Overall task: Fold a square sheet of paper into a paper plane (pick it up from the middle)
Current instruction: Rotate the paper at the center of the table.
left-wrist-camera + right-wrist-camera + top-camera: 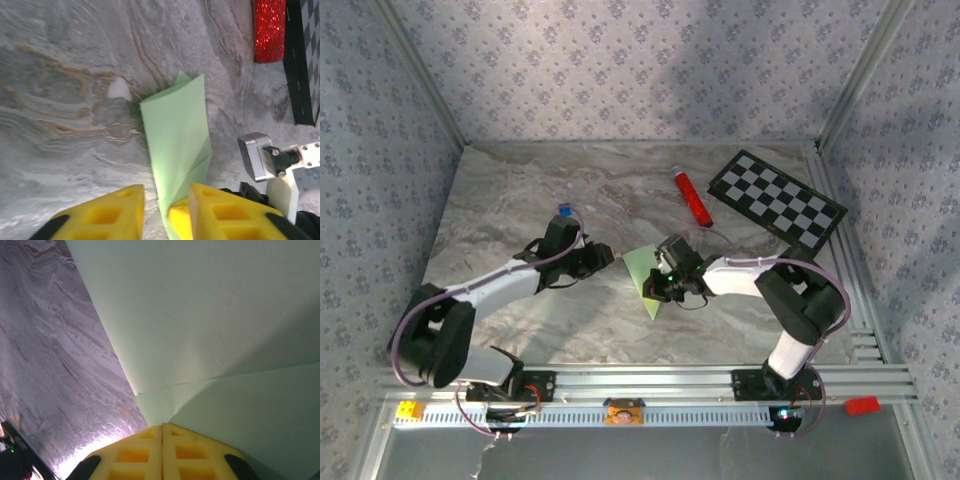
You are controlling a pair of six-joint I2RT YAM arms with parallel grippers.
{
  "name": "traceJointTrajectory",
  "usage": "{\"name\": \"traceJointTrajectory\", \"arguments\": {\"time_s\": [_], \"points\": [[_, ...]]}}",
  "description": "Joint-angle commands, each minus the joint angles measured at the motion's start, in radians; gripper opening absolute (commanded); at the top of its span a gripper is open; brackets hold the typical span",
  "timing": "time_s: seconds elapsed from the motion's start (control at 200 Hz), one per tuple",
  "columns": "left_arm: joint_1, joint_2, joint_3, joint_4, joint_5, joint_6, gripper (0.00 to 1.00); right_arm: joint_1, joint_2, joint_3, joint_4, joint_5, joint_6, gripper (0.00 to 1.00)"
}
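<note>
Top external, table [520, 200]: square sheet of paper [642, 272] lies mid-table, part-folded, between both grippers.
Right gripper [162, 427]: clenched against the sheet; pinch unclear; dragging could skew the fold.
Left gripper [166, 192]: released, jaws clear of sheet edge; closing on it may crumple it.

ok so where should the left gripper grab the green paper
The left edge of the green paper nearest the left gripper, approached from the left, edge-on. The right gripper is shut on its other side and seems to hold it raised, and that edge is still just to the right of the left fingers.
</note>
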Motion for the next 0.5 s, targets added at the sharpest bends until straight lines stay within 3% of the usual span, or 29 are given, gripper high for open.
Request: {"name": "traceJointTrajectory", "arguments": {"time_s": [0.0, 0.065, 0.495], "points": [[-0.015, 0.063, 0.060, 0.094, 0.103, -0.029, 0.18, 0.026, 0.013, -0.029, 0.016, 0.063, 0.110, 0.07], [-0.027, 0.096, 0.076, 0.120, 0.103, -0.043, 0.13, 0.030, 0.014, -0.039, 0.033, 0.077, 0.135, 0.07], [-0.085, 0.210, 0.120, 0.169, 0.097, -0.091, 0.11, 0.035, -0.017, -0.113, 0.153, 0.105, 0.228, 0.07]]}}
